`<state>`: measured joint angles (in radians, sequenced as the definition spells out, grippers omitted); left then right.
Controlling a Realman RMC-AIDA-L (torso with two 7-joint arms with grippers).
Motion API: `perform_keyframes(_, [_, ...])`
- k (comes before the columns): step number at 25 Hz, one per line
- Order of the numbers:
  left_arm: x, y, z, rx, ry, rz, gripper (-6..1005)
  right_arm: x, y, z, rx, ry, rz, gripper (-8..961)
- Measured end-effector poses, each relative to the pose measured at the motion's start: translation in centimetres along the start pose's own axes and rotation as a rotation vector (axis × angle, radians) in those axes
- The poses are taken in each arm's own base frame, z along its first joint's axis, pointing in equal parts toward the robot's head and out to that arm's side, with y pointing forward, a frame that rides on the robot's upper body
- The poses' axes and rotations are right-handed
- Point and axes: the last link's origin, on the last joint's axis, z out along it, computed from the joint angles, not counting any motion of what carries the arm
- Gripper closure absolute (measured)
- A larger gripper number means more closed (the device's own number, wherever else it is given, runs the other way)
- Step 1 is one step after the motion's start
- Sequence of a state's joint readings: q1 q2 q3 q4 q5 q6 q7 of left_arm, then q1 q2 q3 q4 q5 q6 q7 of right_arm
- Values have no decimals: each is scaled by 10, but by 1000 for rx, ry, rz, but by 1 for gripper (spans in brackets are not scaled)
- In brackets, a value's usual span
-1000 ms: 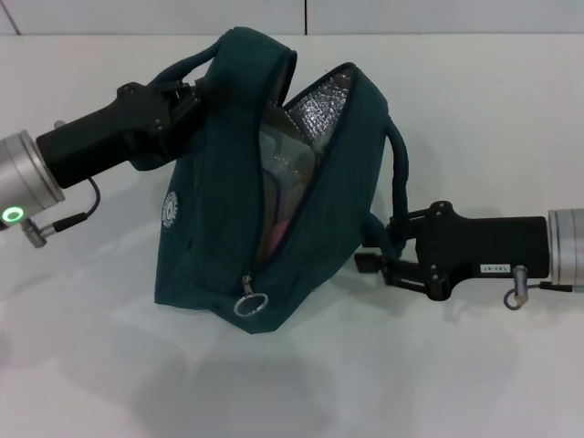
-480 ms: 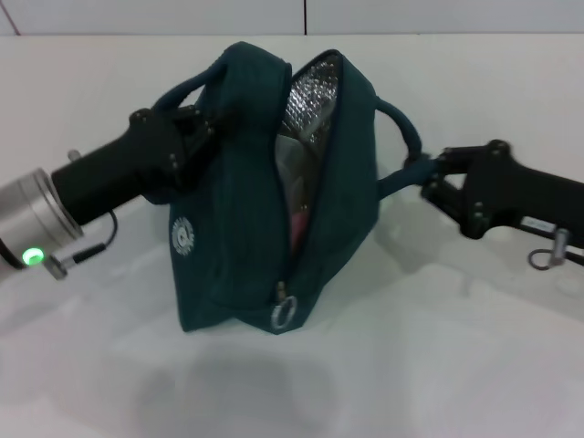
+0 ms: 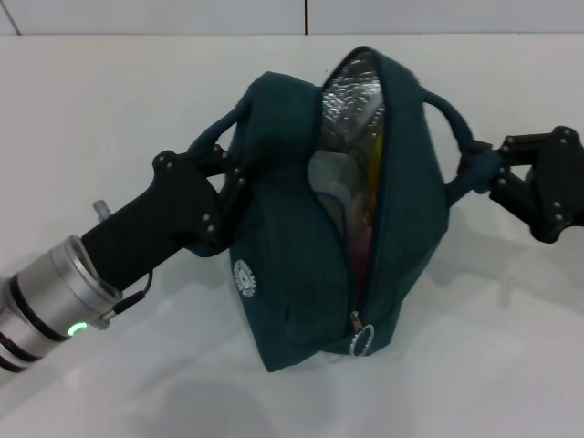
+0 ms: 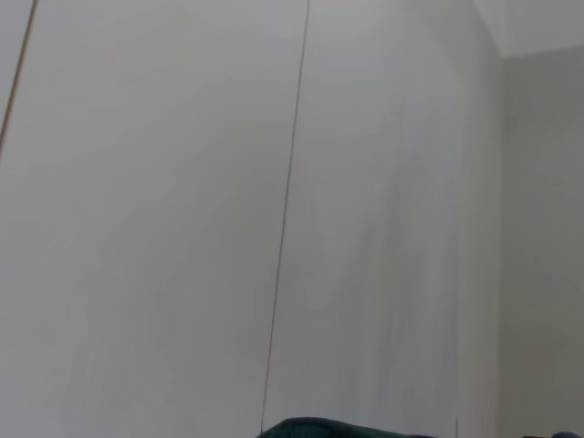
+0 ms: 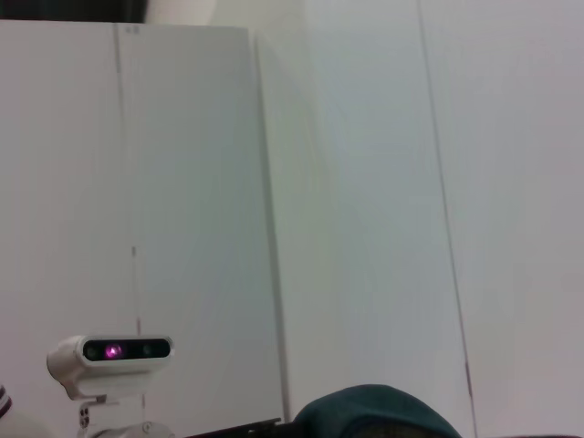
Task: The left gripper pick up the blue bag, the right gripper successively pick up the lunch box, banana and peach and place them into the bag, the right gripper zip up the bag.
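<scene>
White table (image 3: 91, 109), unzipped, filled blue bag (image 3: 292, 274)

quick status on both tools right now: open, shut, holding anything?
Left tool: shut on the blue bag's near handle, at the bag's left side.
Right tool: shut on the bag's other handle, at its right side.

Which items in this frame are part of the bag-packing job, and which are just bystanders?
Job items:
- blue bag, unzipped, foil lining showing
- left gripper at one handle
- right gripper at the other handle
- zip pull at the low end of the opening
- contents, only partly visible inside

Bystanders:
- white table
- small camera on the left arm, seen from the right wrist
</scene>
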<state>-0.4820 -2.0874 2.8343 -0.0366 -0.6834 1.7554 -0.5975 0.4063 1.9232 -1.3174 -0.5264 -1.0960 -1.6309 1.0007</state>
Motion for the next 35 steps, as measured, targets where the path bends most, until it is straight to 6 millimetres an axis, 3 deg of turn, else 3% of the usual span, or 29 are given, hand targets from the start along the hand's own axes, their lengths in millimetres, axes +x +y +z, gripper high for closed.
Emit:
perform_keyframes(9, [-9,18,16,9,37,34,946,-8,-12,-16,9,45,26,891])
perform_keyframes(17, [-15,22,20,40,31,59,946,1,-3,-18,-65,128,43,891])
perform_keyframes(23, [-16,23,18,62,33,61,946,-3,-1,-33,-89,158,46,840])
perform_keyframes(31, [-17,23,16,71,28,58,946,-8,6,-55,-9,118,-11,448])
perform_keyframes(35, [-18,23,16,72,26,55,946,-4,11,-59,-39,170,-20,388])
